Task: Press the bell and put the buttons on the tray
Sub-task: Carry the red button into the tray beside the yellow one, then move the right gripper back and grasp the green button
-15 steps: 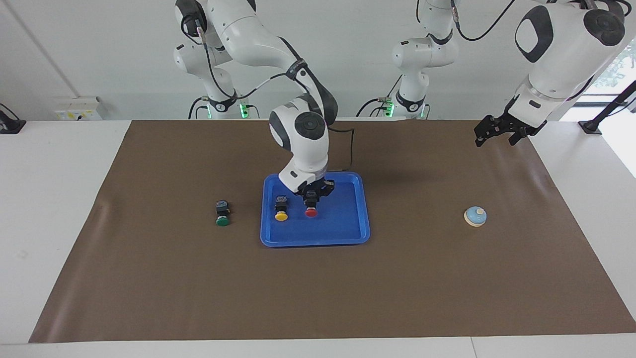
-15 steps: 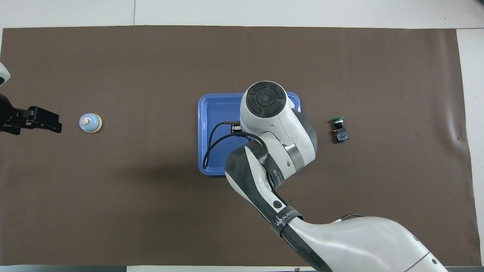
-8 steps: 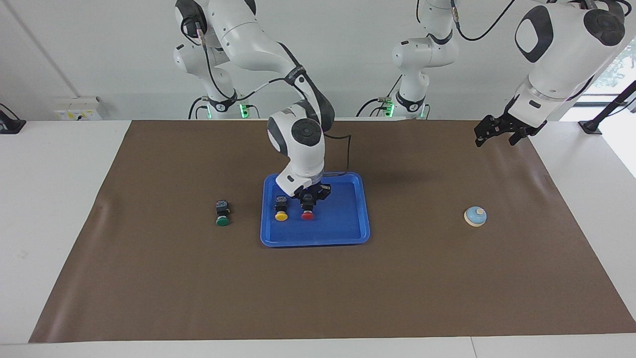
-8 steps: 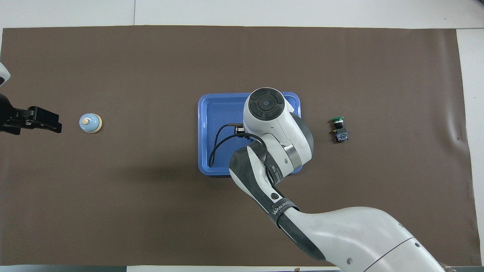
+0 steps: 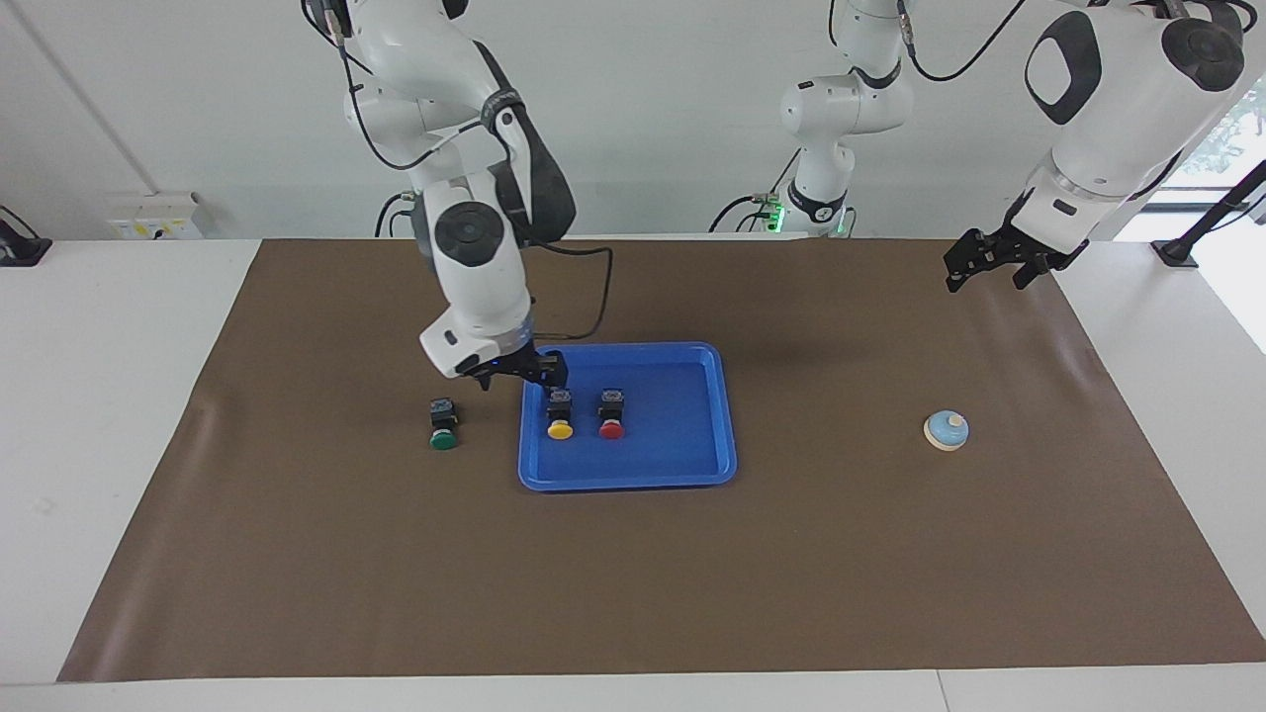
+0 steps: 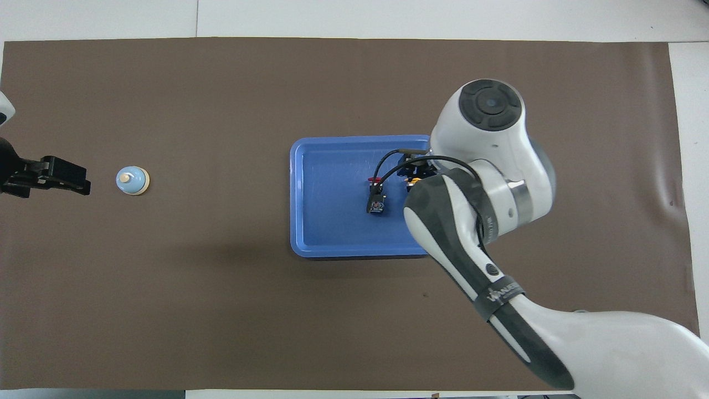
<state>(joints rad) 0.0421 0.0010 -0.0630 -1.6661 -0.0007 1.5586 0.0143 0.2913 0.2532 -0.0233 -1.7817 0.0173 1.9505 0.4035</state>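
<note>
Right pincer (image 5: 516, 373) hangs empty over the tray (image 5: 692, 465) rim; fingers fully open. Green button (image 5: 442, 423) at the tray's 9 o'clock, facing view. Left pincer (image 5: 989, 265) waits, fully open.

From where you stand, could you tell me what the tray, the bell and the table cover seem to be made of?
The tray looks like moulded plastic: uniform bright blue, rounded corners, a slight sheen. The bell has a pale blue dome on a cream rim; painted metal or plastic, I cannot tell. The table cover seems matte brown paper or thin sheet, rippled near one edge.

The blue tray (image 6: 332, 233) sits mid-table holding the red button (image 6: 377, 200). The right arm (image 6: 487, 166) covers its edge. The bell (image 6: 132, 181) lies beside the left gripper (image 6: 66, 176).
</note>
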